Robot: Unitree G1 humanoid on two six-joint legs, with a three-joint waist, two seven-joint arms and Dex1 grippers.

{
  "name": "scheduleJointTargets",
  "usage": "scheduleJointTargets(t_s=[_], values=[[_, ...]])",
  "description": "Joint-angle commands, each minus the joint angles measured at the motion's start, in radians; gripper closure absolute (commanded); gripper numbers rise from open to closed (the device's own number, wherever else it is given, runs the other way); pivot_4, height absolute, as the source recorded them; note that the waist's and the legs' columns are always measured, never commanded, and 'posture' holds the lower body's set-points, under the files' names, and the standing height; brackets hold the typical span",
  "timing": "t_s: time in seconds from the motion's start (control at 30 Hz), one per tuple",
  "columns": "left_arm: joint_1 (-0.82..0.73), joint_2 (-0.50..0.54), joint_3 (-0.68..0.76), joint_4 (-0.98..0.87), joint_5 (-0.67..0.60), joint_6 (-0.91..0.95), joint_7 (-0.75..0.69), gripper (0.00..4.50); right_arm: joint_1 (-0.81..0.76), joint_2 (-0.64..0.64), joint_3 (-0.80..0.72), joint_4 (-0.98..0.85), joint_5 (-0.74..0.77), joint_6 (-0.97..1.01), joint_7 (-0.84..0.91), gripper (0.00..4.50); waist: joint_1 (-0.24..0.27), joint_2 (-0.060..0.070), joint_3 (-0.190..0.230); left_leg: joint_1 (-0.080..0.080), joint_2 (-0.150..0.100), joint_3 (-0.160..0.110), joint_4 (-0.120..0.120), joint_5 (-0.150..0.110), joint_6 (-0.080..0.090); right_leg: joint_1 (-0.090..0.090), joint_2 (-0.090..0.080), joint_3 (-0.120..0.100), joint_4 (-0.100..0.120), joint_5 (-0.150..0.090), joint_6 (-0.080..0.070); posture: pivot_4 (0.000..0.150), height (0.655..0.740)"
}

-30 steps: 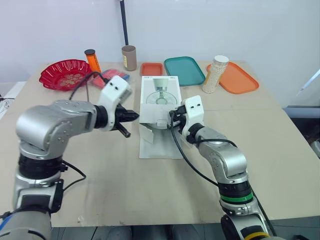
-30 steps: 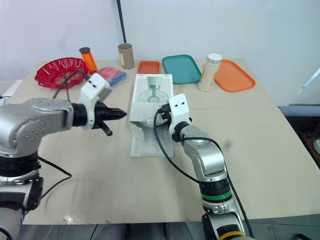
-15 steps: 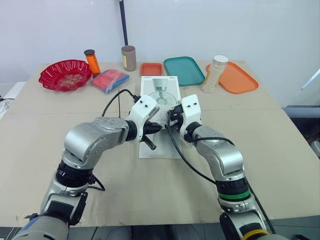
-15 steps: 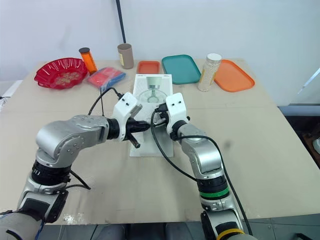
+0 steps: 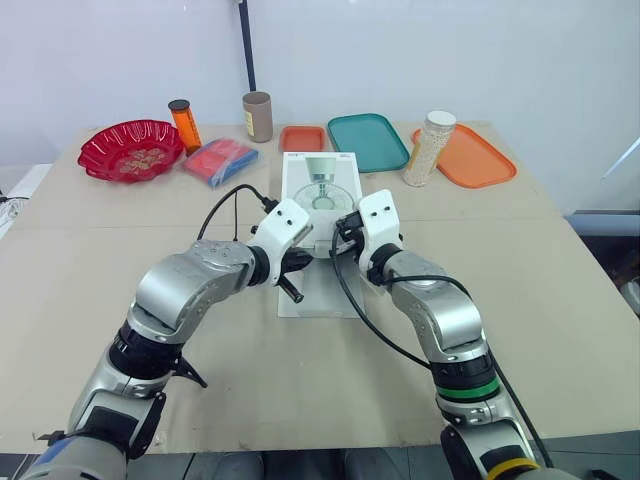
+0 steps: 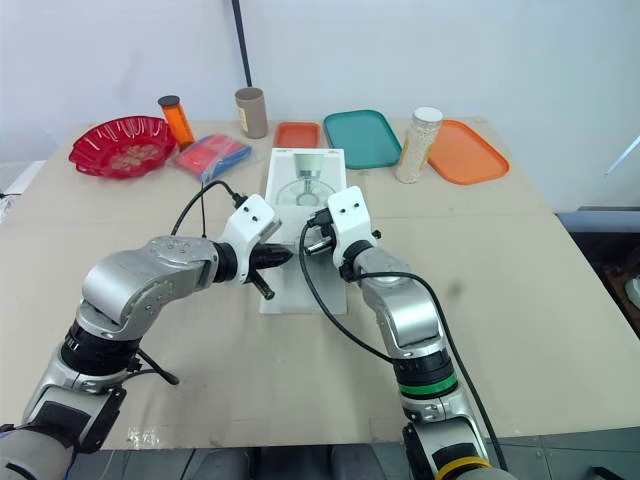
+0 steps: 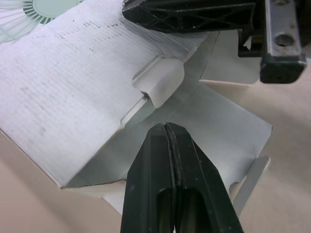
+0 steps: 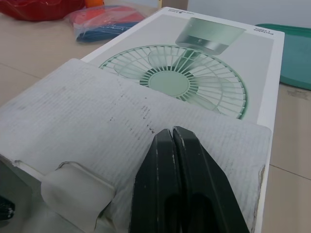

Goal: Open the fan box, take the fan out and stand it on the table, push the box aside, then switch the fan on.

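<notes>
Step in hand: opening the fan box (image 5: 320, 178); I judge the task is in its first stage, since no fan stands on the bench (image 5: 520, 300).
Fan box: lies flat near the bench's middle, printed side up, its near end unsealed with one flap (image 7: 160, 80) raised and another (image 7: 223, 133) spread on the bench.
Fan: not on show; presumably inside the box.
Left end effector (image 7: 166, 127): fingers pressed together, gripping nothing, its tip aimed at the gap under the raised flap, just beside the box's near end.
Right end effector (image 8: 172, 132): fingers pressed together, nothing between them, lying over the raised flap's ribbed face; whether it presses on the card I cannot tell.
Box to end effectors: the near end lies between the two, left one low at the mouth, right one above it.
Next move calls for: holding the flap up while the other end effector parts its fingers and reaches into the mouth; the light card may buckle or the box slide.
</notes>
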Motion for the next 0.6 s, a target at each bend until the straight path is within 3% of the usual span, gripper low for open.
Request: scheduleJointTargets(t_s=[0.03, 0.43, 0.6], values=[[0.012, 0.023, 0.021, -0.052, -0.009, 0.019, -0.012, 4.5, 0.01, 0.005, 0.003, 0.019, -0.006, 0.006, 0.006, 4.47, -0.001, 0.0, 0.0, 0.0, 0.0, 0.0, 0.0, 0.0, 0.0, 0.0, 0.0, 0.0, 0.0, 0.0, 0.0, 0.15, 0.74], [0.062, 0.134, 0.095, -0.063, -0.017, 0.053, -0.034, 4.5, 0.016, 0.009, 0.004, 0.013, -0.007, 0.026, 0.008, 4.47, 0.0, 0.0, 0.0, 0.0, 0.0, 0.0, 0.0, 0.0, 0.0, 0.0, 0.0, 0.0, 0.0, 0.0, 0.0, 0.15, 0.74], [0.06, 0.103, 0.1, 0.013, 0.011, 0.015, 0.0, 4.5, 0.017, -0.01, 0.032, 0.014, -0.036, -0.001, 0.014, 4.47, 0.0, 0.0, 0.0, 0.0, 0.0, 0.0, 0.0, 0.0, 0.0, 0.0, 0.0, 0.0, 0.0, 0.0, 0.0, 0.15, 0.74]])
